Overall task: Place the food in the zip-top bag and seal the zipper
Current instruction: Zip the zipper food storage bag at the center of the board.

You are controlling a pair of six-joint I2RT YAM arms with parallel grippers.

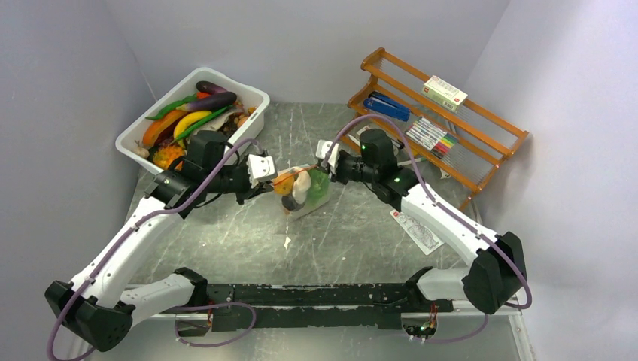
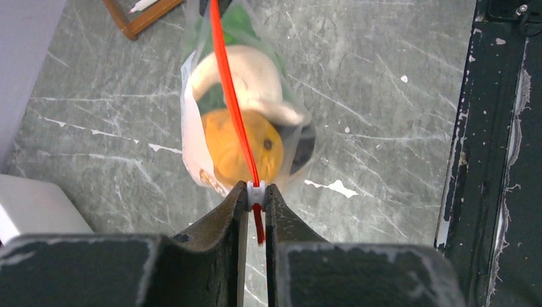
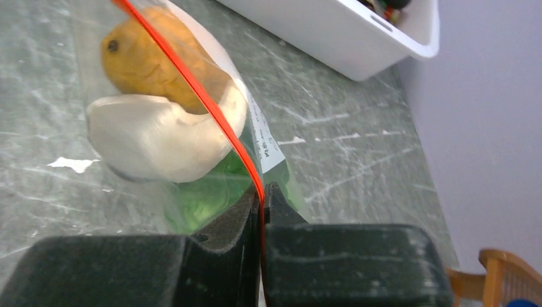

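The clear zip-top bag [image 1: 302, 192] hangs above the table middle between both grippers, holding an orange fruit [image 2: 240, 146], a pale mushroom-like piece [image 3: 156, 137] and green lettuce [image 3: 204, 195]. Its orange-red zipper [image 2: 230, 96] runs taut between them. My left gripper [image 2: 256, 194] is shut on the zipper's small white slider at one end. My right gripper [image 3: 262, 192] is shut on the zipper strip at the other end. In the top view the left gripper [image 1: 269, 171] is left of the bag and the right gripper [image 1: 325, 162] is right of it.
A white bin [image 1: 248, 94] with more toy vegetables stands at the back left. An orange-brown wooden rack [image 1: 481, 162] with pens and boxes stands at the back right. A white printed leaflet [image 1: 416, 228] lies on the table under the right arm.
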